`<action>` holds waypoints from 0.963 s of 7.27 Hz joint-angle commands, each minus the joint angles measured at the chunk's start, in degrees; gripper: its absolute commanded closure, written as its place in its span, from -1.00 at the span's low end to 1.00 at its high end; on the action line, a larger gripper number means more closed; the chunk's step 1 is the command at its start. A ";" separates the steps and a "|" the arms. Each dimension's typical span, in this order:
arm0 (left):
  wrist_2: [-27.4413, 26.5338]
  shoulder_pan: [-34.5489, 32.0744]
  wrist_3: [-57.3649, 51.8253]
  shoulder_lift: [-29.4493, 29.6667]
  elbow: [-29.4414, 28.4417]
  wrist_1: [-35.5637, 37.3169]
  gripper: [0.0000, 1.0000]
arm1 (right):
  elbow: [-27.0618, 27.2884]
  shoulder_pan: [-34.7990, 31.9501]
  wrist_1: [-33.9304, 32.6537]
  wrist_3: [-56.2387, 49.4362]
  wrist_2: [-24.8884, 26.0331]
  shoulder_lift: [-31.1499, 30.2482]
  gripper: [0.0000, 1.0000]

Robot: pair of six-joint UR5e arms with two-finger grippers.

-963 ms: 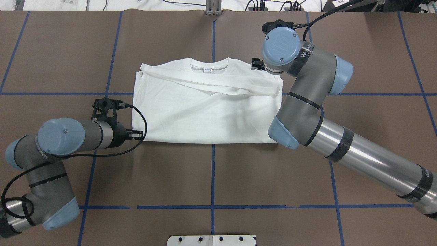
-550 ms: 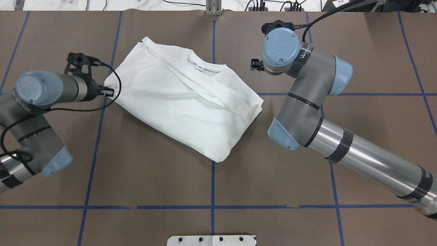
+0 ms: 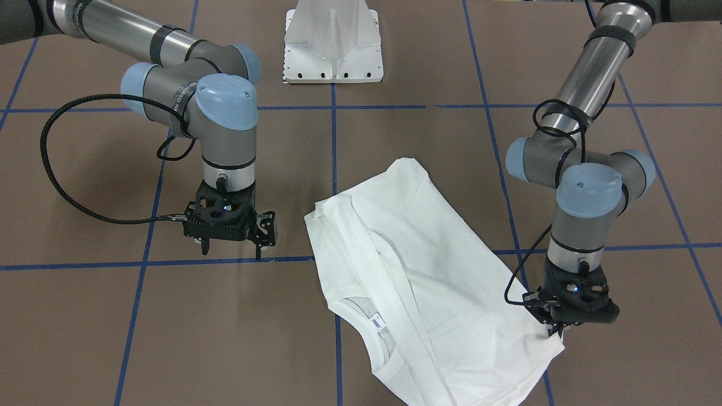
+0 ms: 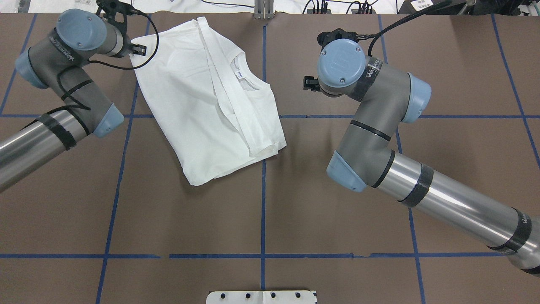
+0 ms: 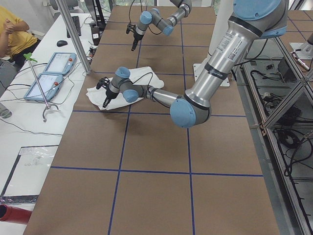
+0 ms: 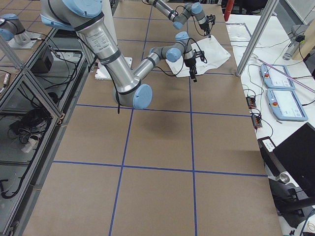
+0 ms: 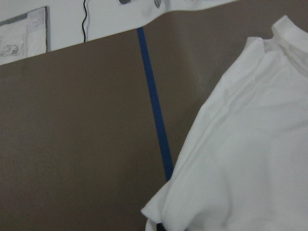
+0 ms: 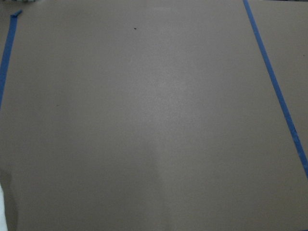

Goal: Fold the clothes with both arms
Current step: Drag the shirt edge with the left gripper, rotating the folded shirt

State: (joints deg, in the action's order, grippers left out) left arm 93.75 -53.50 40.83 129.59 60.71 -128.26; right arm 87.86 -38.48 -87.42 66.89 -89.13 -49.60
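The white shirt (image 4: 198, 109) lies folded and askew on the brown table, with its sleeves laid across it and the neck label (image 4: 239, 75) facing up. It also shows in the front-facing view (image 3: 428, 270). My left gripper (image 4: 138, 50) is shut on a corner of the shirt at the far left, also seen in the front-facing view (image 3: 555, 331). The left wrist view shows that corner (image 7: 231, 178) over bare table. My right gripper (image 3: 232, 249) hangs open and empty above the table, apart from the shirt. The printed text is hidden.
A white metal stand (image 4: 261, 297) sits at the near table edge, also in the front-facing view (image 3: 333, 45). Blue tape lines (image 4: 263, 202) grid the table. The far table edge with cables (image 4: 320, 6) is close behind the left gripper.
My left gripper has dragged its shirt corner from the near left to the far left, turning the shirt clockwise in the overhead view. The shirt slid away from the right gripper, which barely moved.
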 commanded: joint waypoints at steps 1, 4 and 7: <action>-0.68 -0.90 -0.93 2.00 -4.11 -6.00 -0.98 | -0.23 2.60 1.18 6.55 0.18 1.78 -1.00; 4.76 -1.08 -0.15 -6.16 6.57 -10.96 -1.00 | -5.55 7.70 5.33 25.58 2.02 7.03 -0.82; 4.77 -0.29 1.69 -7.69 8.90 -10.96 -1.00 | -11.22 10.78 5.41 30.05 2.82 9.44 -0.56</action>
State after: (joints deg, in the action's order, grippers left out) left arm 98.45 -54.14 41.40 122.23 69.12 -139.19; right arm 77.67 -29.21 -82.06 95.47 -86.88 -40.36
